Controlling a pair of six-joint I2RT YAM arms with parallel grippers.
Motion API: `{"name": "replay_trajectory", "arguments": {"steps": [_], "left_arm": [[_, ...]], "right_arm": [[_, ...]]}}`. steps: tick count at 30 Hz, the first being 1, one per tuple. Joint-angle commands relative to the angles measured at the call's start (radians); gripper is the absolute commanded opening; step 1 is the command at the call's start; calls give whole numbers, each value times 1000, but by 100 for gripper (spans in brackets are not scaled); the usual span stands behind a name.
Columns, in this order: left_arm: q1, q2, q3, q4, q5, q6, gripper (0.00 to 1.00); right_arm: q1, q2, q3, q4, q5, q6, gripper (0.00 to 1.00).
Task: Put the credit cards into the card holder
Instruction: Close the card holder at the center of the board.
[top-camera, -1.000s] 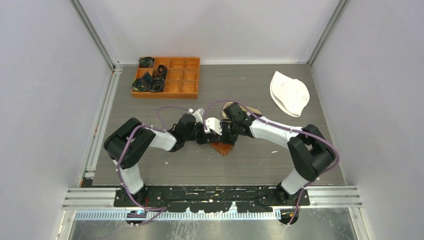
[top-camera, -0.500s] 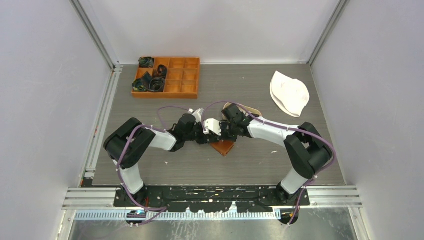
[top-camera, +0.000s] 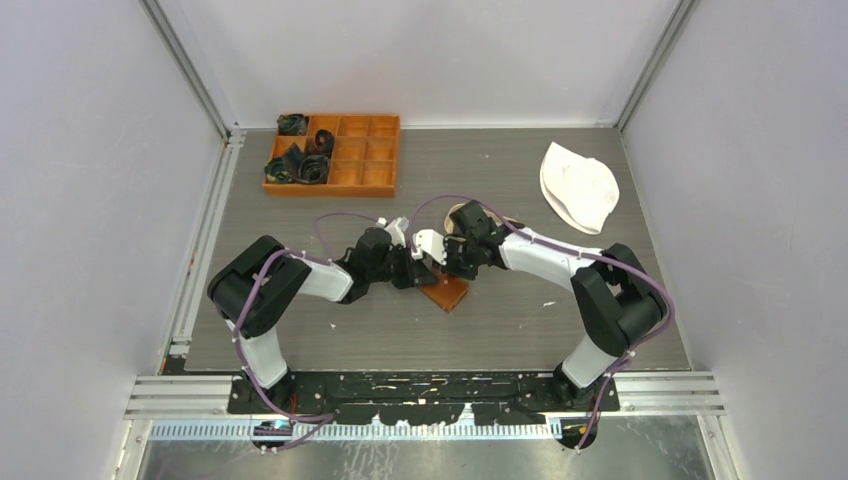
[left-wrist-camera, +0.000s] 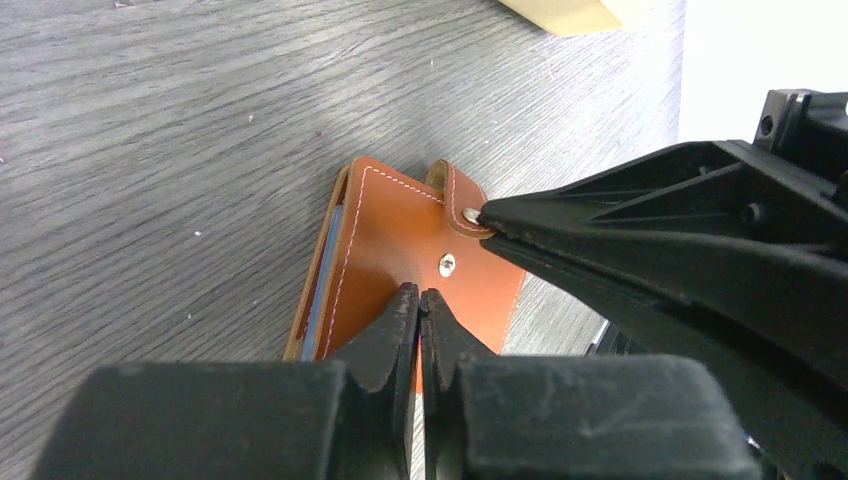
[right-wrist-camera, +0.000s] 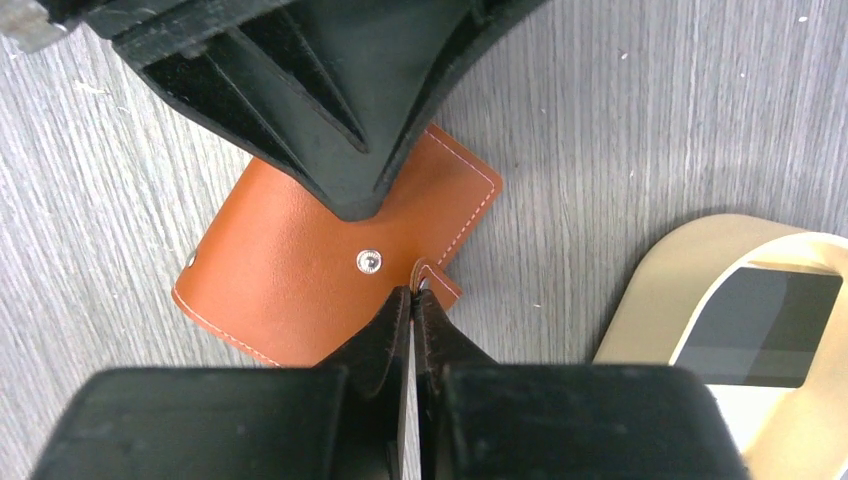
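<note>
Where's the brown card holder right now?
Top view: the card holder lies mid-table, under the tips of the left gripper and right gripper, with the tan tray just beyond.

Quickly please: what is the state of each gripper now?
Left gripper: closed, holding nothing, tips against the card holder.
Right gripper: closed, seemingly pinching the card holder's strap.

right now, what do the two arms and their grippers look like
The left arm and right arm have white link shells between bulky black joint housings, each trailed by a thin purple cable. The left gripper and right gripper are matte black wedges tapering to narrow tips.
</note>
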Motion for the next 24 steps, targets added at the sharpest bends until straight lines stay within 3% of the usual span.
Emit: {"name": "replay_trajectory", "arguments": {"steps": [1, 4, 8, 19, 24], "left_arm": [[-7, -27, -17, -16, 9, 10, 5], [-9, -27, -15, -16, 9, 10, 5], [-8, -26, -15, -16, 8, 10, 5], [-11, -23, -11, -16, 12, 10, 5], [-14, -26, -9, -16, 11, 10, 5]], "right_arm": [[-22, -27, 54, -47, -84, 26, 10], [-25, -21, 57, -50, -80, 26, 9], [-24, -12, 62, -51, -83, 38, 1], [-32, 2, 83, -72, -103, 66, 4], [-31, 4, 81, -81, -124, 61, 1]]}}
